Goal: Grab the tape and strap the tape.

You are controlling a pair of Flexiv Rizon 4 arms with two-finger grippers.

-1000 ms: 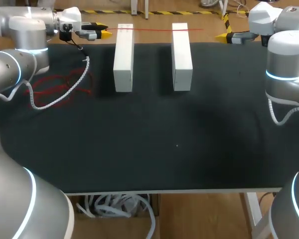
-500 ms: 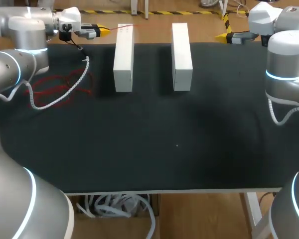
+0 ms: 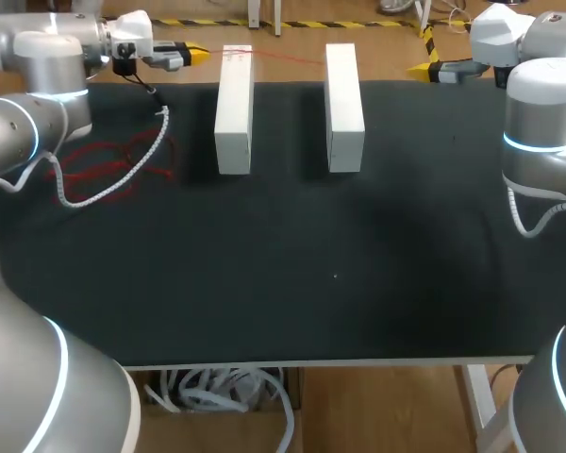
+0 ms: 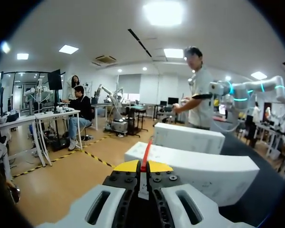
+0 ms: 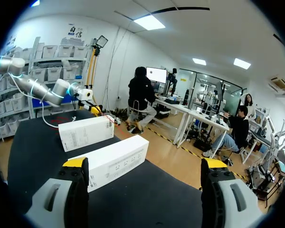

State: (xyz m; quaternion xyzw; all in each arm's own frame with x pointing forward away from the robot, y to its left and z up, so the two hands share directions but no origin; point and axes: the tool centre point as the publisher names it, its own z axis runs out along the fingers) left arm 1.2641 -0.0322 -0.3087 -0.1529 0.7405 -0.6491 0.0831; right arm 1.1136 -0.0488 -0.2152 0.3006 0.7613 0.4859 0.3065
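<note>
While the left gripper [image 4: 143, 166], at the table's far left edge, is pinched closed on one thin, flat red tape [image 4: 146, 151], that strand runs right from its two yellow tips over the top of the left box [image 3: 234, 109] toward the right box [image 3: 343, 106]. The two boxes are long, white, smooth rectangular blocks, side by side but apart on the far part of the matte black table [image 3: 311, 264]; left of them lies one loose red tangle [image 3: 123, 156] beside one white braided cable [image 3: 104, 193]. The right gripper [image 5: 143, 164] hangs at the far right corner, its two fingers spread wide, holding nothing.
</note>
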